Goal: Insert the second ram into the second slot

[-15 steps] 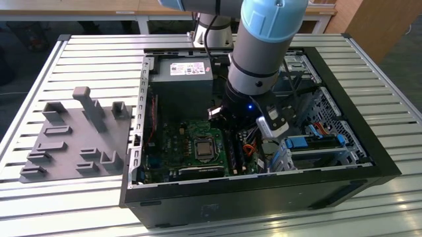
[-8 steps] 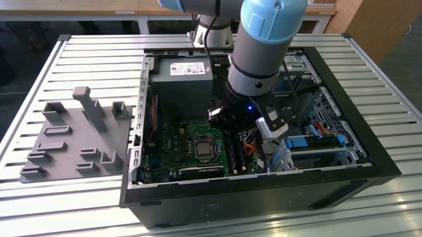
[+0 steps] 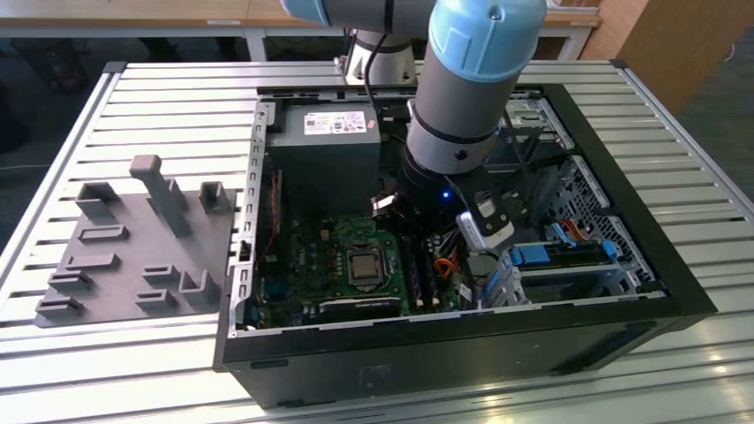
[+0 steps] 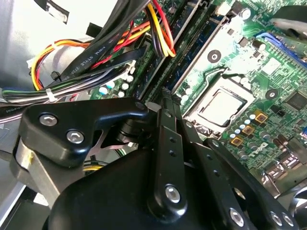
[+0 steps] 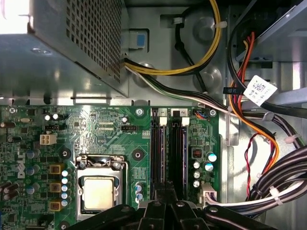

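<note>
Now the gripper (image 5: 165, 203) sits low over the motherboard (image 5: 110, 134), right at the memory slots (image 5: 168, 148).
Its fingers (image 4: 165, 103) look pressed together, though whether they pinch the second ram can't be told; CPU socket (image 5: 98, 191) just beside; cables (image 5: 268, 187) crowd the case wall.

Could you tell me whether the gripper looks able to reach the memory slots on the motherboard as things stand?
Probably yes. In the first wrist view the gripper sits directly over the memory slots, and the cable bundle lies off to one side, clear of them.
</note>
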You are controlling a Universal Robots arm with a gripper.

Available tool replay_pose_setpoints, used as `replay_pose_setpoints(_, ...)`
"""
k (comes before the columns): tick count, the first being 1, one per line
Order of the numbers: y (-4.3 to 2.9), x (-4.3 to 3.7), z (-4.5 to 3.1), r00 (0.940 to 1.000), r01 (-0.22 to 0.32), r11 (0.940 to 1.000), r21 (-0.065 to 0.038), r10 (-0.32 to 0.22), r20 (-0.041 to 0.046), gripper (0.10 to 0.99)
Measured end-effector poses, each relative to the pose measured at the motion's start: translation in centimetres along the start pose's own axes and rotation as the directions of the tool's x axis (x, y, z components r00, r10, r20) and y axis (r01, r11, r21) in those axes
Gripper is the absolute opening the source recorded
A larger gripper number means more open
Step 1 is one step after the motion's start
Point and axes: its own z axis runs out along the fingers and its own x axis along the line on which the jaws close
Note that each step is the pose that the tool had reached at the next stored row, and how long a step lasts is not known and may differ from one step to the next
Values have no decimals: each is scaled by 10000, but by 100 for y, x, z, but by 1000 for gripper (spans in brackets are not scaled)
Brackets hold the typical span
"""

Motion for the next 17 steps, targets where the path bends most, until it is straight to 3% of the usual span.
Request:
replay_pose_setpoints(5, 6, 1, -50, 10000, 4, 10000, -59, -3, 12, 106)
replay_pose_setpoints(8, 4, 6, -130, 10000, 2, 10000, -26, -2, 3, 106)
replay_pose_setpoints(17, 7, 9, -204, 10000, 2, 10000, -32, -2, 3, 106)
